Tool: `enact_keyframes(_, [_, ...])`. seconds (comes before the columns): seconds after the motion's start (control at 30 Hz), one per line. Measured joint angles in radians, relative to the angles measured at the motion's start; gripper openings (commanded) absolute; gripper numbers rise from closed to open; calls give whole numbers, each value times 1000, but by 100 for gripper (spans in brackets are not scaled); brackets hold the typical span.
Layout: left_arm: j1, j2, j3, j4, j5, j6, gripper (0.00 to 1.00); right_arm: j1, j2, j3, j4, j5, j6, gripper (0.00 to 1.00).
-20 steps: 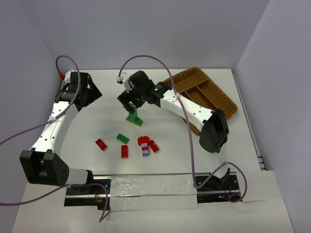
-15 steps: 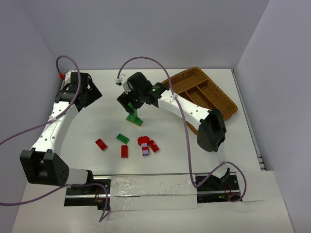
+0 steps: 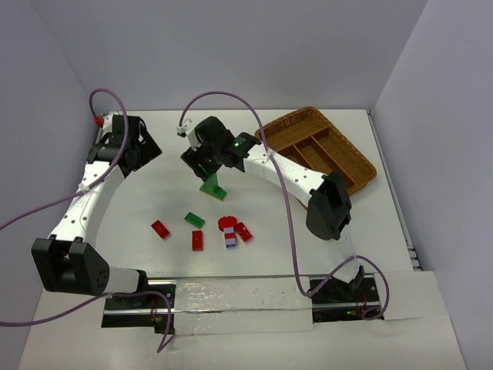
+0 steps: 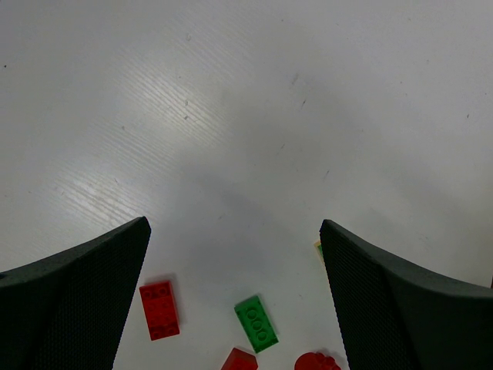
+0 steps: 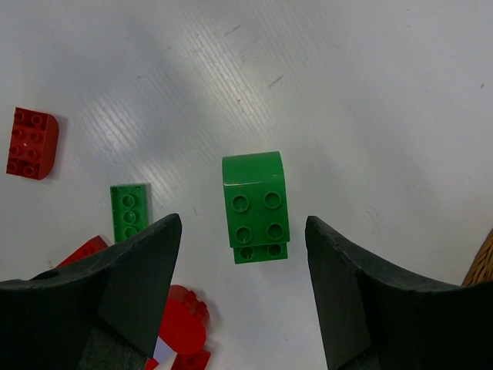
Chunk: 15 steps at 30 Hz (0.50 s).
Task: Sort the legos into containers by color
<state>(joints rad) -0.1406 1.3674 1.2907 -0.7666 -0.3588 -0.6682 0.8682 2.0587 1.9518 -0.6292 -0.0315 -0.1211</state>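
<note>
The right gripper (image 5: 240,231) is hanging over the middle of the table (image 3: 146,193). Its jaws are standing partly open on either side of the green arched brick (image 5: 256,202). White table is showing in both gaps, so it is gripping nothing. The left gripper (image 4: 235,262) is hovering at the far left, near the left wall (image 3: 38,116), jaws spread wide and empty over bare table.

The wicker tray (image 3: 362,166) is lying at the far right, well apart from the green arched brick. The right arm (image 3: 296,173) is stretching across the table between them and crossing the tray's left corner.

The right wrist view is showing the gap beside each finger, which the top view is hiding under the wrist. It is also catching a sliver of the tray at its right edge.

The other legos are lying nearer than the green arched brick. A flat green brick (image 3: 195,220) is lying just near-left of it, a red brick (image 3: 160,228) further left, and a second red brick (image 3: 198,240) nearer. A red round piece (image 3: 227,223), a third red brick (image 3: 245,231) and a lilac-white brick (image 3: 229,240) are bunching together. None is lying between the right gripper's fingers and the green arched brick.
</note>
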Motion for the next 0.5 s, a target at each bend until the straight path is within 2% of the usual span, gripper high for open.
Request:
enact_keyframes(0.2, [0,0,-1,0,0,1,99,9,21,0,-1,21,0,74])
enact_keyframes(0.37, [0,0,-9,-1,0,6,99,11,35,0,-1,42,1,63])
enact_keyframes(0.43, [0,0,-9,-1,0,11,99,11,42,1,-1,47,0,56])
enact_keyframes(0.5, [0,0,-10,-1,0,16,99,11,49,1,-1,48,-1,54])
